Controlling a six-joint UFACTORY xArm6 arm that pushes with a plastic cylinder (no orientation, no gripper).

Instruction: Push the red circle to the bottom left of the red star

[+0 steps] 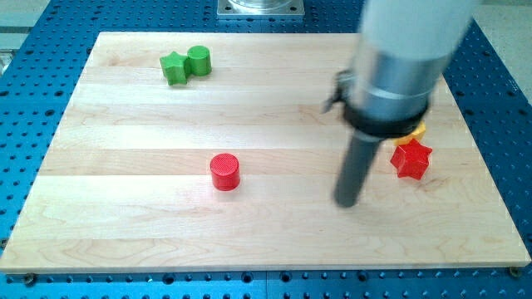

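my tip (347, 202) on bench (125, 232), between red circle (224, 172) and red star (411, 159), nearer the star | pincer: none visible, state unknown

Two red blocks (224, 172) (411, 159), two green blocks (187, 64), one yellow block (416, 130).

Robotics lab or test bench, not a home. A pale wooden desk (125, 241) lies flat on a blue metal base plate (33, 108) drilled with a regular grid of holes, showing on all sides. At 12 o'clock a grey metal mounting plate (260, 7) sits at the board's edge. A thick grey and black machine arm (399, 66) hangs over the 3 o'clock side.
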